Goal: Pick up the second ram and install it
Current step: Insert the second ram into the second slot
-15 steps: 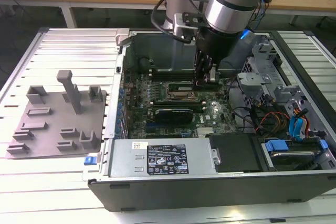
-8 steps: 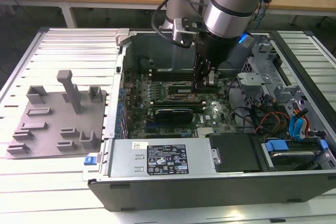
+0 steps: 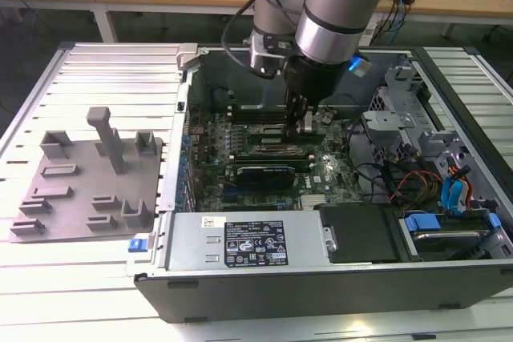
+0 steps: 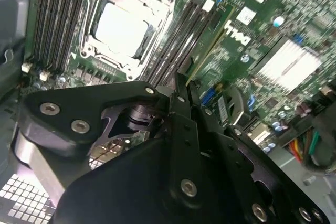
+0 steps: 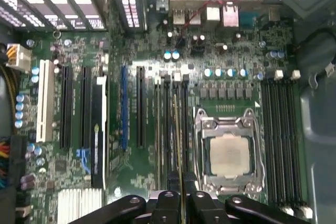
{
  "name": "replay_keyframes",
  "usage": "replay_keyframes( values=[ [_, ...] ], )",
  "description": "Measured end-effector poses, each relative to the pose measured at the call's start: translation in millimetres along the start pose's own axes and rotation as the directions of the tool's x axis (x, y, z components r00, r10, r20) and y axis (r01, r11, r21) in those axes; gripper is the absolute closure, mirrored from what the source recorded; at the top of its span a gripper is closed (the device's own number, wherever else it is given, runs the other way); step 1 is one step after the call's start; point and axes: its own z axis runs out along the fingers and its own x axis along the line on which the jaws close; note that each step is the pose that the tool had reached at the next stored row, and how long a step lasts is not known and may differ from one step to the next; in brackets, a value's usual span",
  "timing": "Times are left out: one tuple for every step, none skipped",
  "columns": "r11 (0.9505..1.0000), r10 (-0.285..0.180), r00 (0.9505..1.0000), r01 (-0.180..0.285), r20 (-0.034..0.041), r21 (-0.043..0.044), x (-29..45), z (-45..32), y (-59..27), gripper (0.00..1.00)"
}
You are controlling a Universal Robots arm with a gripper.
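PC case [image 3: 264, 278] open, arm reaching in over mobo [image 5: 142, 51]. Ram [image 4: 210, 45] seen edge-on, mostly hidden behind gripper [image 5: 178, 195]; chips not visible. Long axis runs along slot bank just beside CPU socket [image 5: 228, 153]. Fingers clamped on ram's end. Grey holder plate [image 3: 80, 190] on exterior view's left, well apart.

I hang low inside the open computer case [image 3: 240, 278], my jaws closed on the second ram [image 5: 180, 145] among the memory slots [image 5: 170, 129] just beside the CPU socket [image 5: 229, 153]. The drive cage [image 3: 401, 106] and cable bundle [image 3: 417, 186] crowd the exterior view's right. The slatted surface [image 3: 96, 78] outside lies open around the grey holder plate [image 3: 84, 186].
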Motion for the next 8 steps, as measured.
replay_keyframes(
  values=[
    [1.0000,0.000,1.0000,0.000,0.0000,0.0000,0.0,1.1,3.7,0.89],
    [1.0000,0.000,1.0000,0.000,0.0001,0.0001,0.1,2.0,5.6,0.89],
    [1.0000,0.000,1.0000,0.000,0.0000,0.0001,-0.1,3.1,7.0,0.89],
    [1.0000,0.000,1.0000,0.000,0.0000,0.0001,-0.4,4.5,8.3,0.89],
    [1.0000,0.000,1.0000,0.000,-0.0001,0.0000,-0.8,5.6,8.8,0.89],
    [1.0000,0.000,1.0000,0.000,0.0001,0.0001,-1.0,6.7,9.4,0.89],
    [1.0000,0.000,1.0000,0.000,0.0000,0.0001,-1.1,7.8,10.0,0.89],
    [1.0000,0.000,1.0000,0.000,0.0001,0.0001,-1.2,8.8,10.7,0.89]
  ],
)
